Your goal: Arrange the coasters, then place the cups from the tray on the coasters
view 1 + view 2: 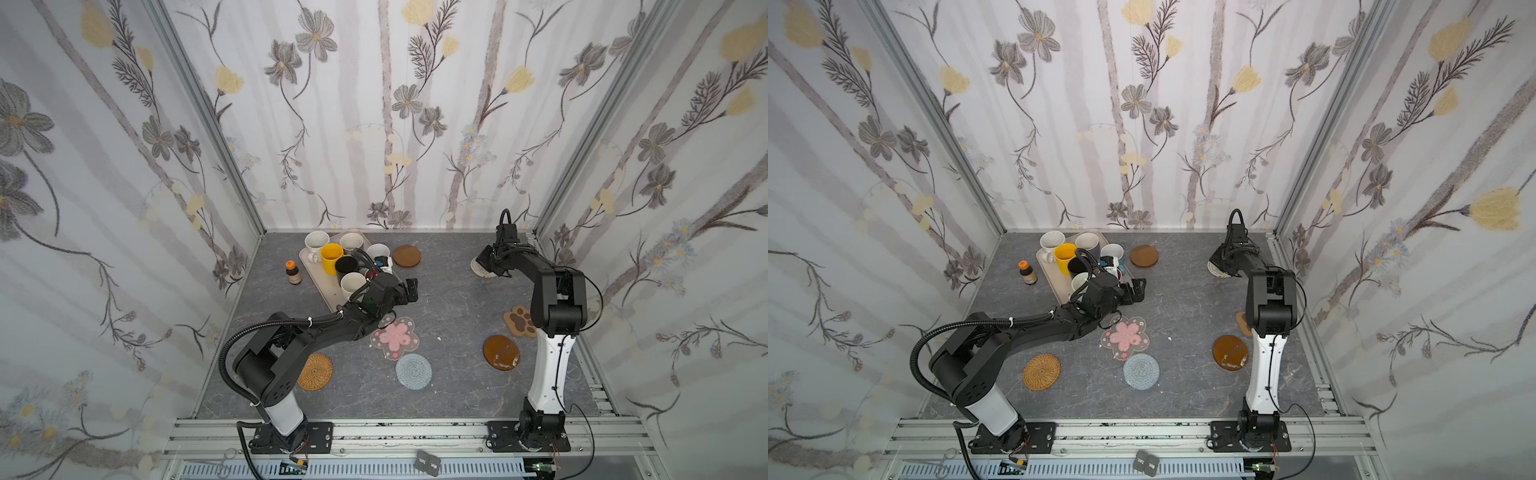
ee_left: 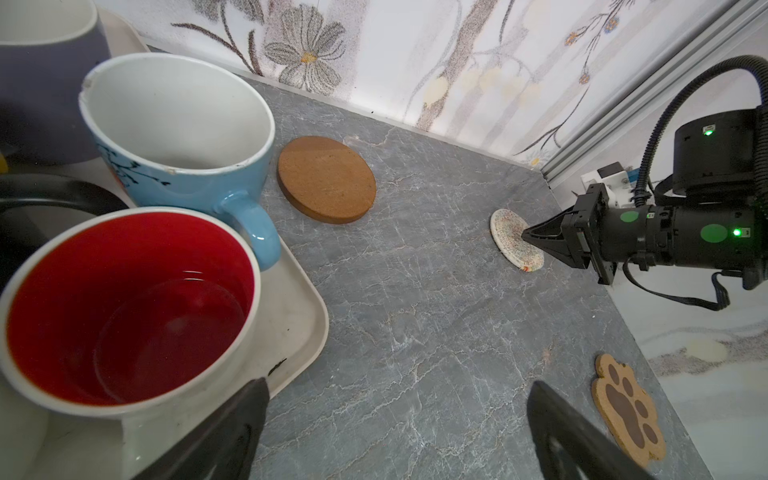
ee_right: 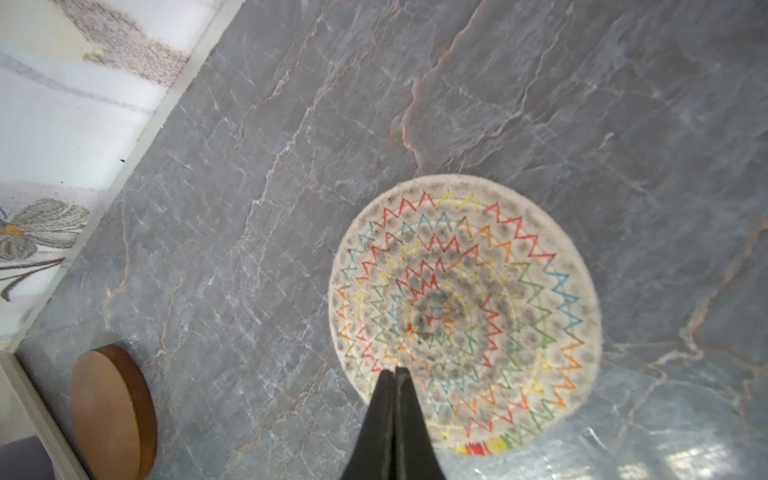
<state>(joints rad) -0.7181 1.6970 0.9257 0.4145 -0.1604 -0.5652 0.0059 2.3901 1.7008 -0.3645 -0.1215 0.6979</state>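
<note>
The beige tray [image 1: 316, 286] at the back left holds several cups, among them a yellow one [image 1: 331, 257], a light blue one [image 2: 178, 124] and a white one that is red inside [image 2: 124, 307]. My left gripper [image 2: 399, 386] hangs open beside the tray's near right corner, with bare table between its fingers. At the back right my right gripper [image 3: 394, 370] is shut and empty, its tips over the edge of the cream woven coaster [image 3: 465, 311]. Around the table lie the brown wood disc [image 1: 407, 256], pink blossom [image 1: 395, 337], paw [image 1: 520, 321], amber [image 1: 501, 352], grey-blue crochet [image 1: 413, 371] and rattan [image 1: 316, 372] coasters.
A small brown bottle with an orange cap [image 1: 293, 272] stands left of the tray. Flowered walls close in the back and both sides. The white right arm column [image 1: 550, 365] rises beside the amber and paw coasters.
</note>
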